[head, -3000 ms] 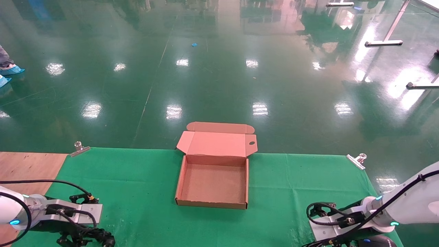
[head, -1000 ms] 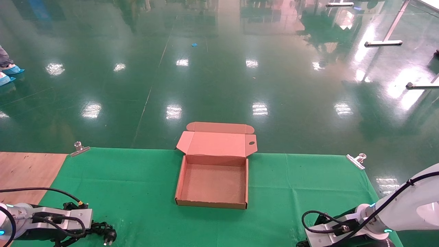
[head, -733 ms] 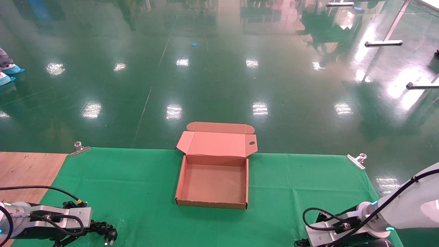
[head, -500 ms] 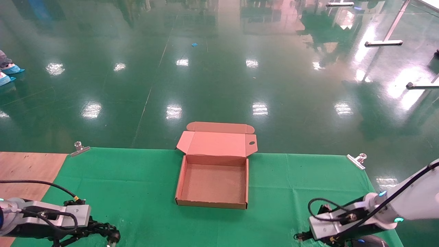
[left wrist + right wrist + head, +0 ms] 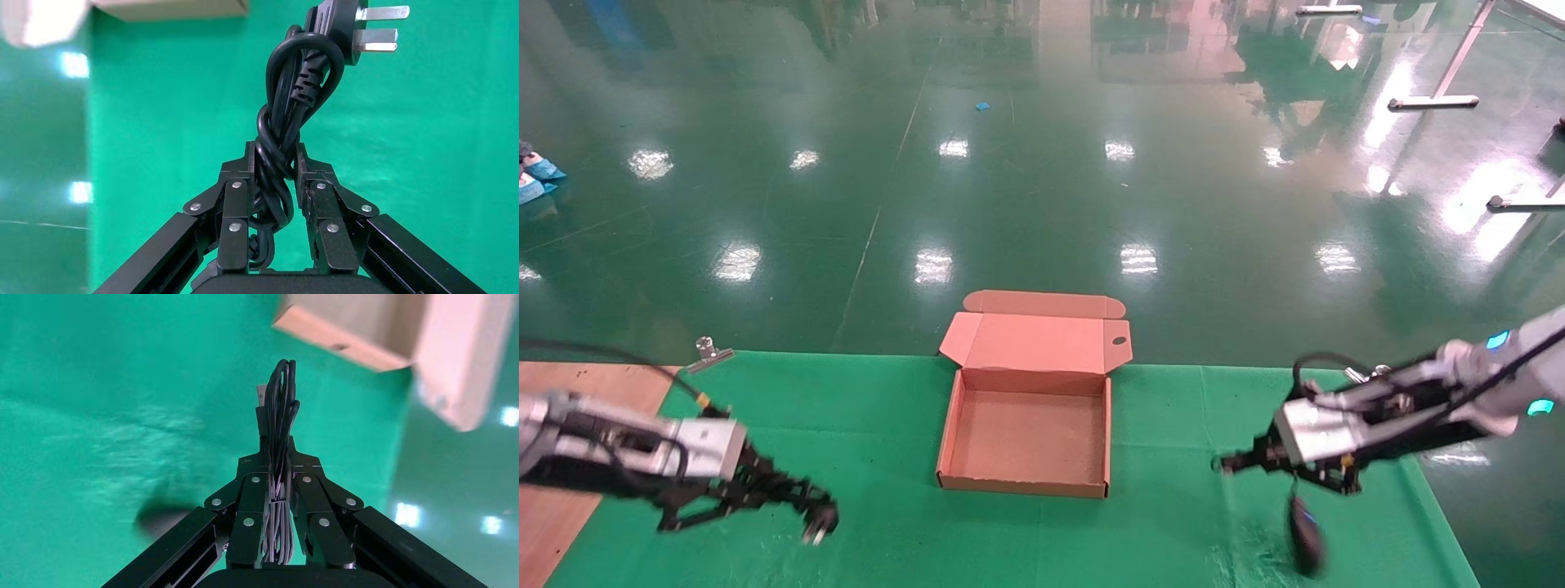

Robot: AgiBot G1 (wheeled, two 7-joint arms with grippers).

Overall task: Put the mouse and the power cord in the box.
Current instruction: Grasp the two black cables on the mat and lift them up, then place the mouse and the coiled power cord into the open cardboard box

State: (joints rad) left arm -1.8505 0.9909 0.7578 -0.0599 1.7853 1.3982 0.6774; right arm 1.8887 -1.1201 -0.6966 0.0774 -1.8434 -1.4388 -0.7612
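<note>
Aloft, left end effector (image 5: 273, 177) clamping power cord (image 5: 287, 110), right end effector (image 5: 278, 478) dangling mouse (image 5: 1303, 527)

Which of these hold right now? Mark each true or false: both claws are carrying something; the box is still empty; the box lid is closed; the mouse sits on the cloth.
1. Both claws carry something. True: the left claw grips the power cord, the right claw the mouse's cable.
2. The box is empty. True.
3. The lid is closed. False: it is folded back open.
4. The mouse sits on the cloth. False: it dangles below the right claw.
</note>
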